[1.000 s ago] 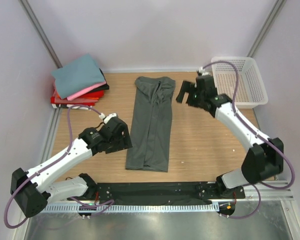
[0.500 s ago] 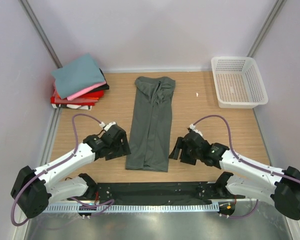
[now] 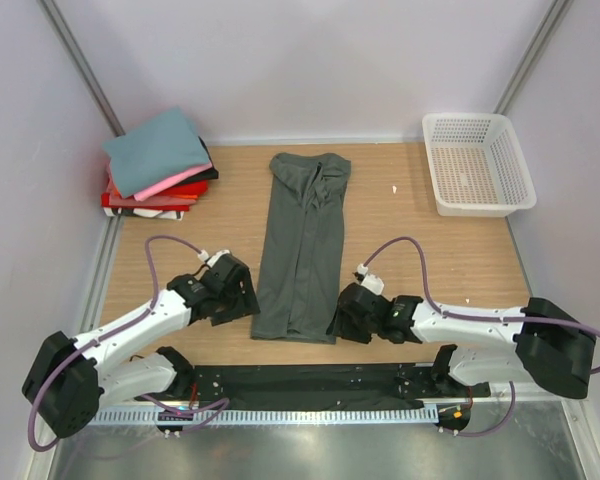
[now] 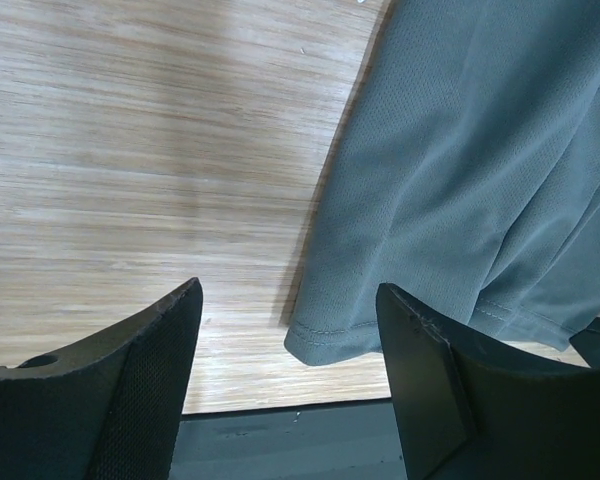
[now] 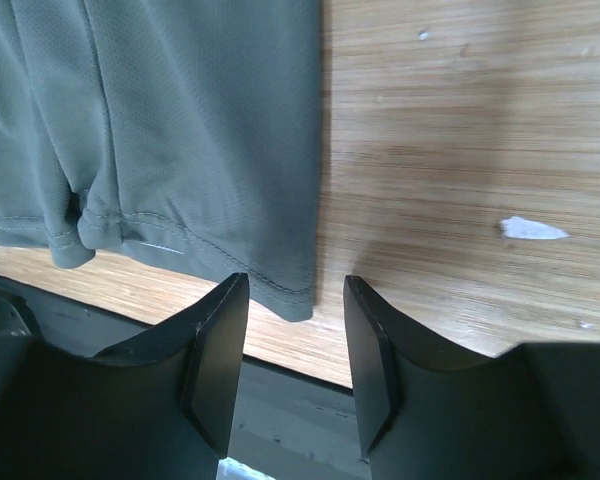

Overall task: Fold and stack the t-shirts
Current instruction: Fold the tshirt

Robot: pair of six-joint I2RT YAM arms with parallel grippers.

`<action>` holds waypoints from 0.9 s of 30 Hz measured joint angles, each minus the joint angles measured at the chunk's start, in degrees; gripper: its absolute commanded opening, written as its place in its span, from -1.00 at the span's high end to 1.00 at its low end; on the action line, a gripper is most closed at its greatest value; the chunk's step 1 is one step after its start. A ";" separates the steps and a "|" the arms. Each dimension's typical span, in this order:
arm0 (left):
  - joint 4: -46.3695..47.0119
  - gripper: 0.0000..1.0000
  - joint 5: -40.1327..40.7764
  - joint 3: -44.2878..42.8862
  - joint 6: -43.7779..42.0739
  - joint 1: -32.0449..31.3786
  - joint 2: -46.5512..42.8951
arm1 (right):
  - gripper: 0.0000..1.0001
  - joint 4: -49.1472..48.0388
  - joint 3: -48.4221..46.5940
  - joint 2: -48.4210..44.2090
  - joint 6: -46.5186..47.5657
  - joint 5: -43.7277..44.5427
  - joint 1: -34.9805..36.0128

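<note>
A dark grey-green t-shirt lies folded into a long narrow strip down the middle of the wooden table, hem toward me. My left gripper sits low at its near left hem corner, open, the corner lying between the two fingers. At the near right hem corner, my right gripper is also open, jaws fairly close together either side of the corner, not clamped. Folded teal, pink, black and red t-shirts are stacked at the back left.
A white lattice basket stands at the back right corner. A small white scrap lies on the wood near it, and another shows in the right wrist view. The black table-edge rail runs just on my side of both grippers.
The right arm swung from beside the basket at the back down to the shirt's near right hem corner, and its jaws narrowed. The left gripper slid slightly nearer the left hem corner.
</note>
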State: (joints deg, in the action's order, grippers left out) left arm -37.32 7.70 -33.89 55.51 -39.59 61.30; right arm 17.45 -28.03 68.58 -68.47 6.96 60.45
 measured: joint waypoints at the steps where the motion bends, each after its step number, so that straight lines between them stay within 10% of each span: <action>1: 0.20 -0.40 -0.22 0.31 0.09 0.04 -0.24 | 0.06 -0.35 0.00 0.17 -0.42 0.17 0.33; 13: 1.51 -0.29 -3.43 4.81 2.89 -0.15 -2.12 | 0.88 -0.61 1.40 0.17 -2.75 3.06 2.12; 27: 7.10 -0.27 -4.94 9.38 9.25 -8.70 -7.85 | 0.96 7.13 4.28 -7.45 -4.13 8.20 2.12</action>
State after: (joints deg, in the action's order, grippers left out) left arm -30.22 2.76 -24.51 64.75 -48.29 53.45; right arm 24.58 -23.75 61.12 -72.60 15.16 62.57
